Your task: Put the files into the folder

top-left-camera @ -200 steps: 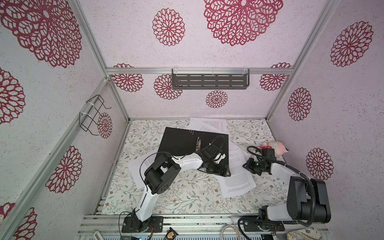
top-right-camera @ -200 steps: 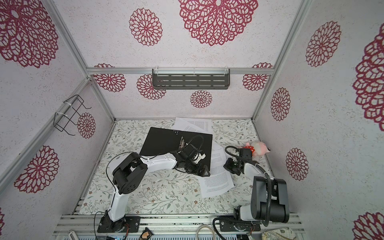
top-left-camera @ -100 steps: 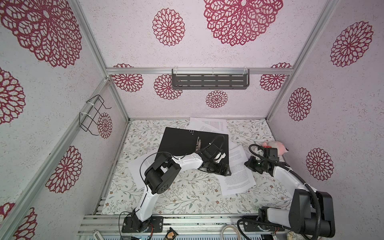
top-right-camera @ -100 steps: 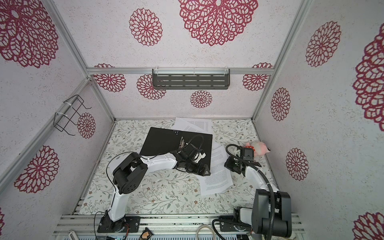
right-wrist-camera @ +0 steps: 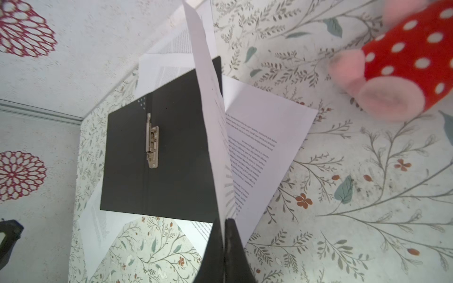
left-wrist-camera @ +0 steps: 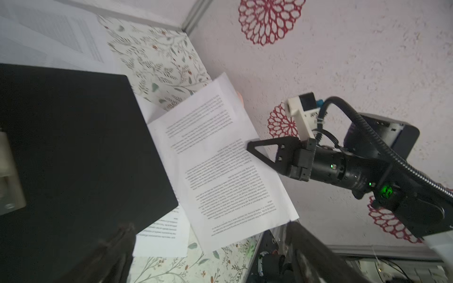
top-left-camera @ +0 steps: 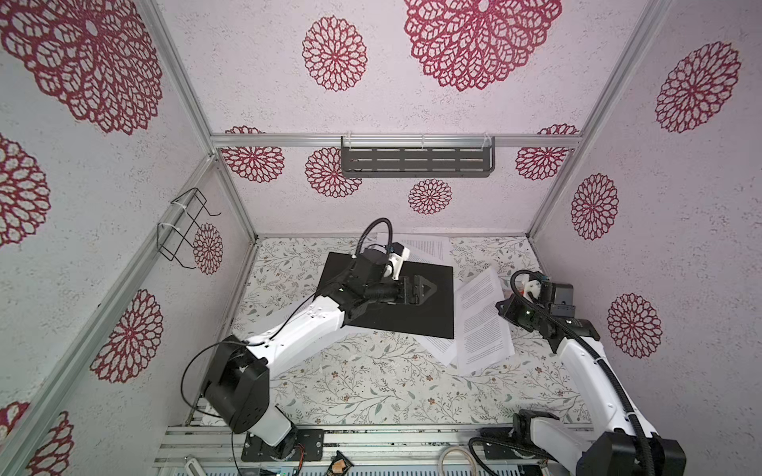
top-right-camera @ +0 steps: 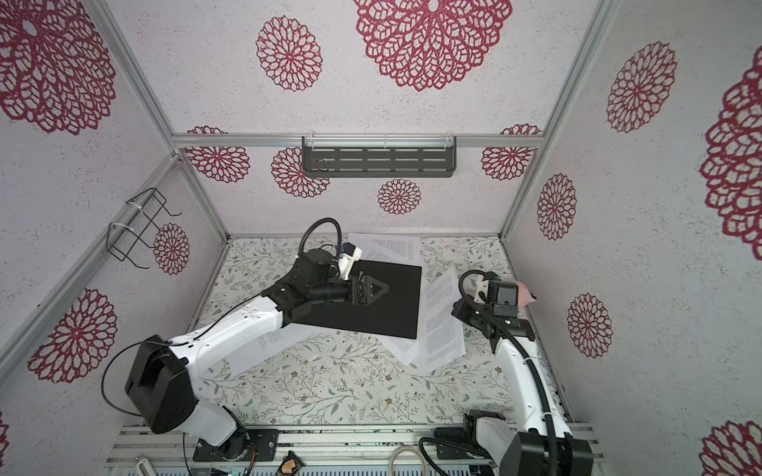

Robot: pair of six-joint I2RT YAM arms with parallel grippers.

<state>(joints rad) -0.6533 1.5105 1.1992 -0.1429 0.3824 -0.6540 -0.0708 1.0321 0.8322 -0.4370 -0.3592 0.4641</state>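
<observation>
One of the files (right-wrist-camera: 213, 110) is pinched by its edge in the tightly closed right pincer (right-wrist-camera: 224, 221), while the left pincer (top-left-camera: 426, 288) hangs wide open, empty, above the open folder (top-left-camera: 412, 321).

Open folder (top-left-camera: 429, 321), files (top-left-camera: 429, 247) loose around it.
Folder flat at ctr of both top views, black inside up, metal clip (right-wrist-camera: 152, 144) on spine. White printed sheets stick out past its upper edge, lower-left corner (top-right-camera: 268, 342) and right side; top sheet (left-wrist-camera: 220, 166) at right is raised on one edge, tilted, overlapping another.
</observation>
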